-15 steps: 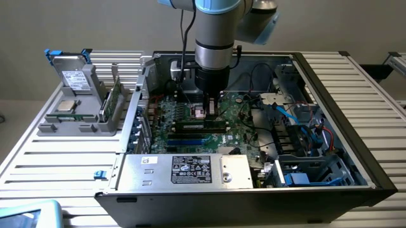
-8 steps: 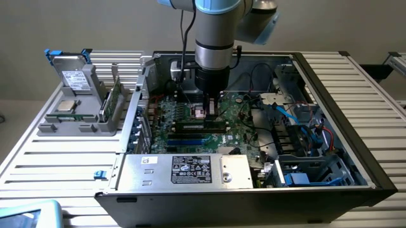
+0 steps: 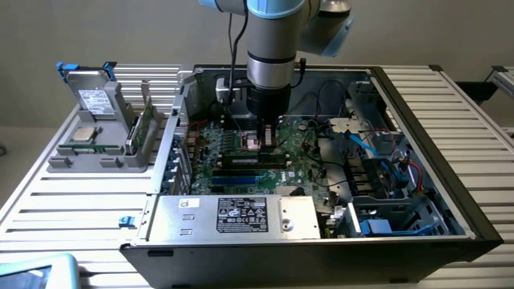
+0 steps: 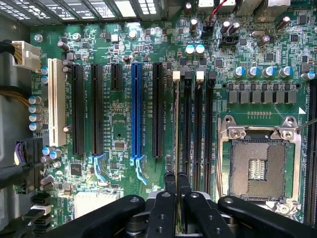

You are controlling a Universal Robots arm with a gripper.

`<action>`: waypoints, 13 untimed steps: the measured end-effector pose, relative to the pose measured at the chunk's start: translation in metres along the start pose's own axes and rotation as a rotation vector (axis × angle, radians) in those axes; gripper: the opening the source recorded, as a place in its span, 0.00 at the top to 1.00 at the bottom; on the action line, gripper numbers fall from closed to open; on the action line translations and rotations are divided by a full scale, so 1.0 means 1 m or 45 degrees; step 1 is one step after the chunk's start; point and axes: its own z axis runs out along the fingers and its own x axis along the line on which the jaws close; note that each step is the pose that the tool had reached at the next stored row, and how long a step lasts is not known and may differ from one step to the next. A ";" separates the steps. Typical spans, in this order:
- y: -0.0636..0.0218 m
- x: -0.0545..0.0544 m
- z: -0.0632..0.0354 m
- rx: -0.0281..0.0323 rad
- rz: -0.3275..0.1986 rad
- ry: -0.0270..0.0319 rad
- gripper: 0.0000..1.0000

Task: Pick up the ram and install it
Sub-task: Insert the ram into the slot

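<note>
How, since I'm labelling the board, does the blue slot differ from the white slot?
The blue slot is slim; the white slot is wider. The blue slot ends in a blue latch; the white slot shows none. Both lie parallel on the green motherboard, empty.

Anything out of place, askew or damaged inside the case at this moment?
Nothing looks damaged or spilled. The ram, seen edge-on in the shut claw, runs parallel to the empty memory slots beside it, not askew. The only oddity is the CPU socket, which is bare with its contacts exposed.
</note>
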 end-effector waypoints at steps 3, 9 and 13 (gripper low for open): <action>0.0000 0.000 0.0001 0.0001 0.000 -0.0003 0.87; 0.0000 0.000 0.0000 0.0001 0.000 -0.0022 0.87; 0.0000 0.000 0.0000 0.0000 0.000 -0.0038 0.87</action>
